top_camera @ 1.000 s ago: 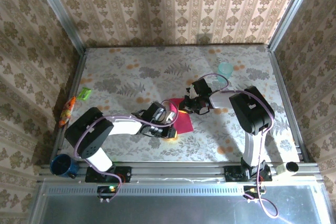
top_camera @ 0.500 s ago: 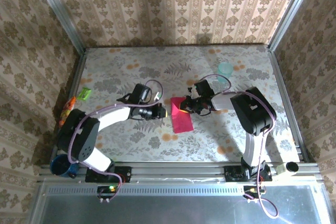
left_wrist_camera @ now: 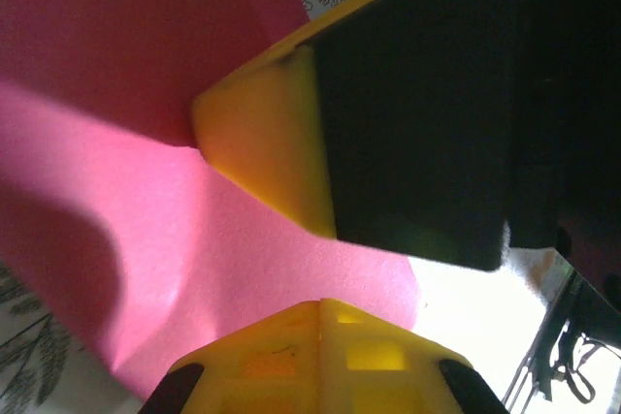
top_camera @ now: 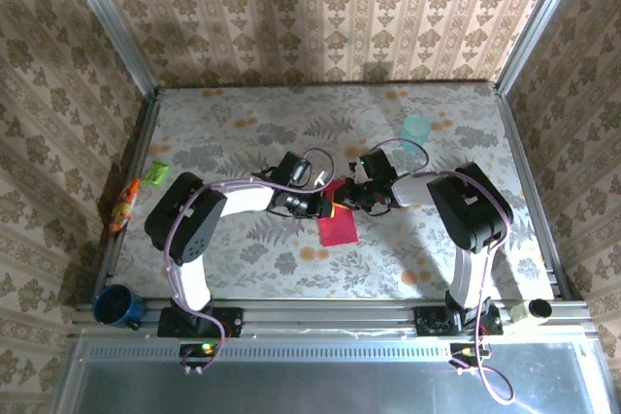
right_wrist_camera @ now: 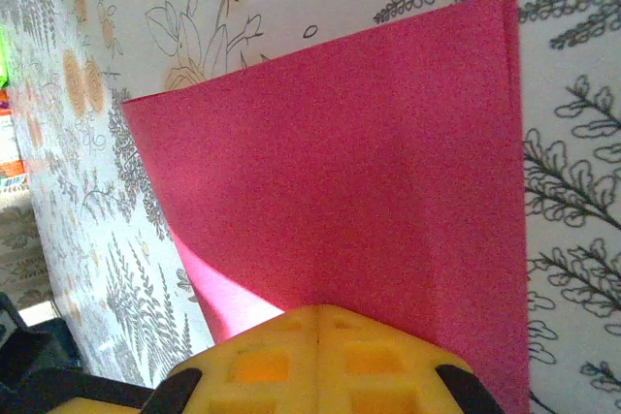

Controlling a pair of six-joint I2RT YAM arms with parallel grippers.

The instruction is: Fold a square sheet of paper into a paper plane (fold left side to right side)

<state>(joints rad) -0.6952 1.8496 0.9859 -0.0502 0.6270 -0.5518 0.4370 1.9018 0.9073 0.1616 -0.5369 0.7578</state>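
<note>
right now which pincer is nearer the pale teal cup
Right. The right pincer is at the magenta-red paper sheet, near-left of the pale teal cup; the left pincer sits just beyond it, further left.

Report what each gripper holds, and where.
Nothing seems gripped: the left gripper and right gripper, both shut, press their tips on the folded paper near its far end.

Magenta paper [top_camera: 338,230], floral table [top_camera: 243,131]

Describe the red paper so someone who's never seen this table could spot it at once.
On the floral table, look at the middle, where the left pincer and right pincer meet. The square sheet of paper lies there, folded over. It alone is plain magenta-red; the cup is pale teal, the packet green.
</note>
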